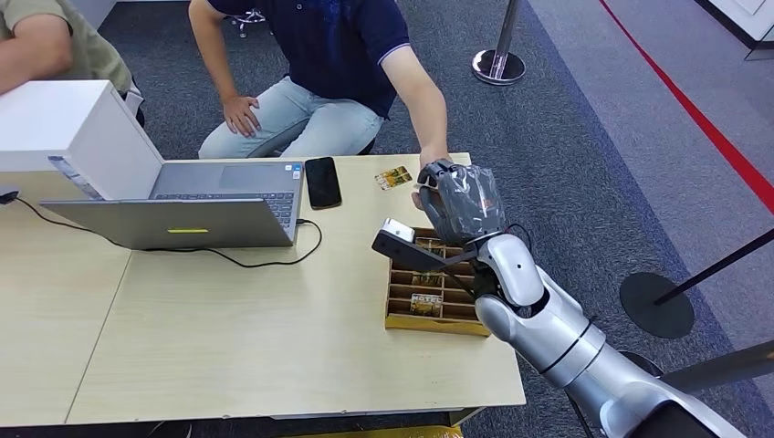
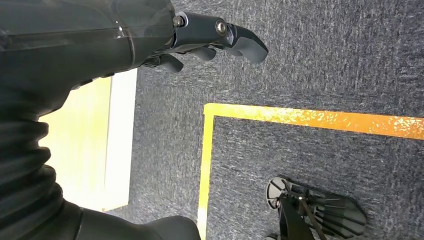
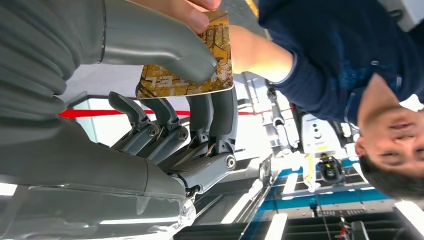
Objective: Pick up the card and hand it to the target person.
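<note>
Two hands meet on the gold-printed rectangular card: the right hand pinches it between thumb and fingers, the person's fingers touch its far edge, opposite the palm.

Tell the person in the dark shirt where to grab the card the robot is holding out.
Take the card by its free edge beyond the right hand's thumb, from the person's own side: the thumb and fingers clamp the other end.

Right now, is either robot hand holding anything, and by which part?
The right hand pinches the card across its flat faces, thumb against fingers; the person's hand grips the card's far end. The left hand holds nothing.
</note>
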